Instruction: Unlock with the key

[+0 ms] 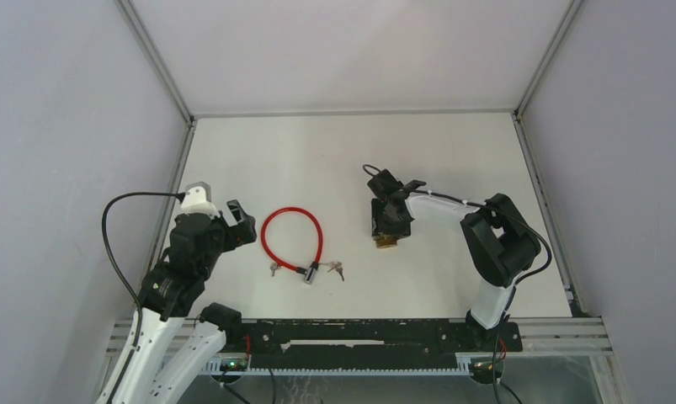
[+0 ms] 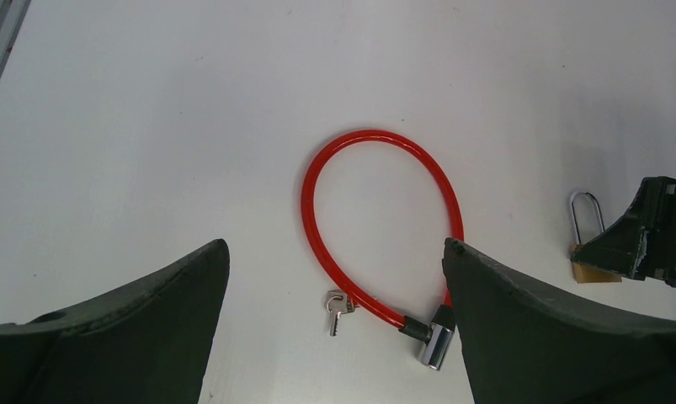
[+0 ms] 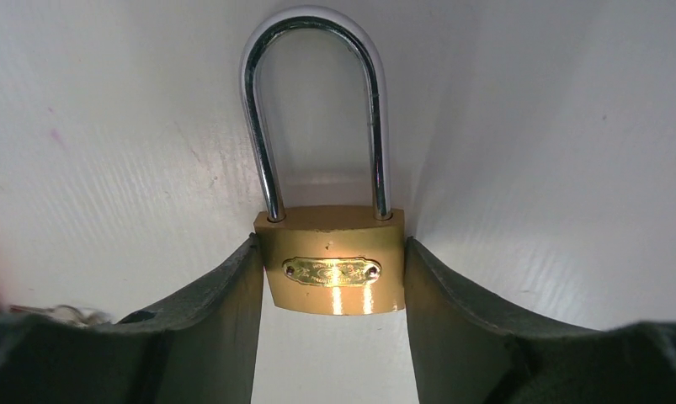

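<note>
My right pincer is clenched on the brass body of the padlock, which lies right of centre on the desk. Its shackle is seated, so it is judged still locked. My left pincer hangs released above the red cable lock. The keys lie untouched just beside it. The walls are well apart, leaving open room between.

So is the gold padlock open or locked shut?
Shut, it looks. Both legs of the silver shackle sit down inside the body of the gold padlock, with no end lifted out.
</note>
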